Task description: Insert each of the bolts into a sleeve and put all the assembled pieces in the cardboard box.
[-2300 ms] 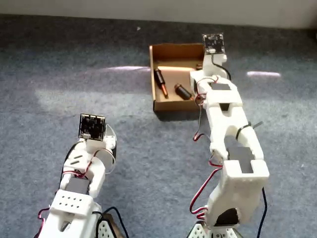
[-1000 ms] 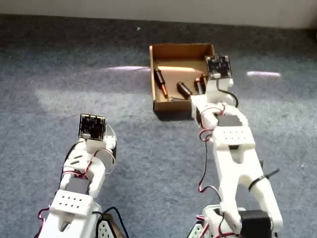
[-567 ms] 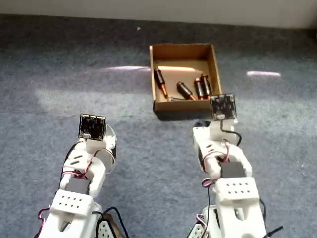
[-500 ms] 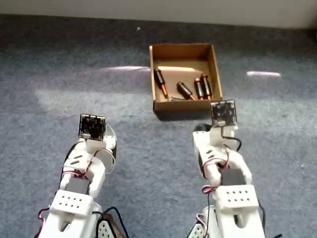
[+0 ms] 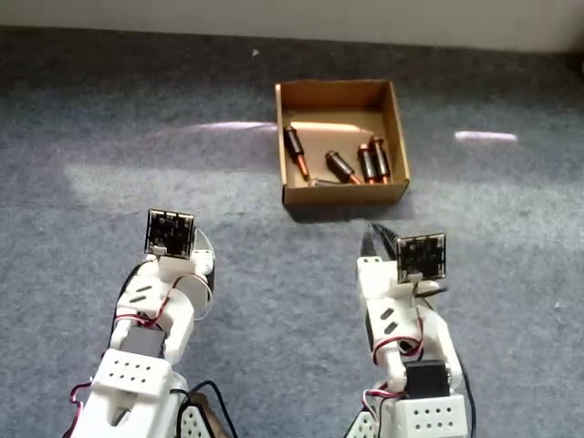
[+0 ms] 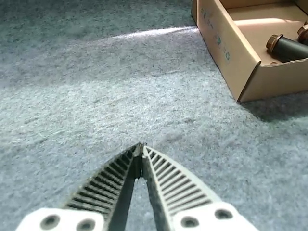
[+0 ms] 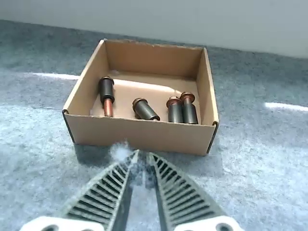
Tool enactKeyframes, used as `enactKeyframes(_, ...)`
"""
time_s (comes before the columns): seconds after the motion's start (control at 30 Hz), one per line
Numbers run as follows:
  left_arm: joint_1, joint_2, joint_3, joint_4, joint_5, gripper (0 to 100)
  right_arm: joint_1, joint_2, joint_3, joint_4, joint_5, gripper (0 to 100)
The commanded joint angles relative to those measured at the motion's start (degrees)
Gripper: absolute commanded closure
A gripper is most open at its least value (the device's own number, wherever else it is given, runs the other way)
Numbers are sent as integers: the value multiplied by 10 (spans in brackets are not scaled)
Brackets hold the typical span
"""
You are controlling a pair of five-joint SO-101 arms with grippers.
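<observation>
The cardboard box (image 5: 400,144) sits on the grey carpet at the back middle, and several bolts in dark sleeves (image 5: 339,167) lie inside it. The right wrist view looks into the box (image 7: 139,132), with the assembled pieces (image 7: 107,94) side by side on its floor. My right gripper (image 7: 139,155) is shut and empty, drawn back just in front of the box's near wall. My left gripper (image 6: 140,147) is shut with nothing in it, low over bare carpet left of the box (image 6: 226,50). In the high view the right gripper (image 5: 376,241) points at the box.
Grey carpet (image 5: 137,137) spreads all around the box. A pale wall strip (image 5: 292,18) runs along the far edge. Both arms are folded back near the front edge, the left arm (image 5: 155,310) and the right arm (image 5: 406,319).
The right arm has pulled back from over the box to the front, leaving one more sleeved bolt in the box's right side. The left arm has kept still.
</observation>
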Motion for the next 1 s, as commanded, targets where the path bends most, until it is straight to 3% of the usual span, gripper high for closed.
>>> enactKeyframes(0.0, -7, 2, 13, 6, -4, 965, -6, -27, 83, 53, -3, 995)
enactKeyframes(0.7, -52, -2, 13, 128, -4, 966, -5, -8, 83, 360, 2, 994)
enactKeyframes(0.97, -52, -2, 13, 128, -4, 966, -2, -15, 82, 375, 2, 994)
